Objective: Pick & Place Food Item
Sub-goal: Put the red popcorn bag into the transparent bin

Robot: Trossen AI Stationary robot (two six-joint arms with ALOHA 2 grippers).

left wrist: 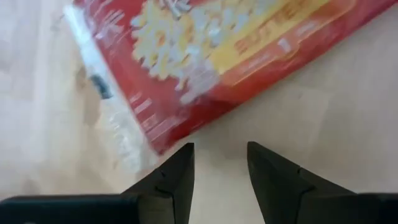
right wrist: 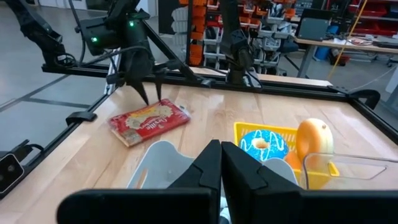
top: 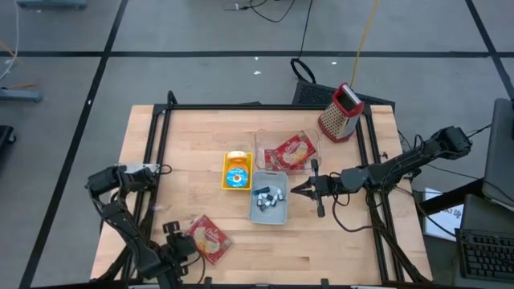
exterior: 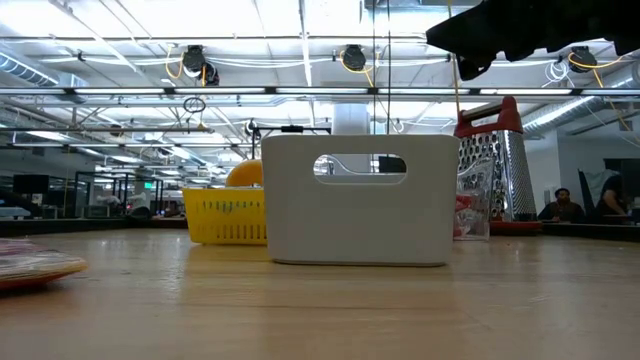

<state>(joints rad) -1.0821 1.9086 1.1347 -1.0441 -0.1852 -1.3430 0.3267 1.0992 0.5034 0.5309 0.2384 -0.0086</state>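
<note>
Hovering half-open, left end effector (left wrist: 221, 171) just short of red popcorn packet (top: 209, 237) flat on counter (top: 169, 201). Beside shut right end effector (top: 295, 189): grey bin (top: 269, 205) with small items, yellow basket (top: 237, 170) with donuts.

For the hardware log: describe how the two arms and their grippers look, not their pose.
Both arms are dark, slim, jointed links with black cables running along them. The left gripper has two dark wedge-shaped fingers tapering to blunt tips; small green lights glow on its wrist housing. The right gripper has the same dark tapered fingers. No markings are readable on either.
</note>
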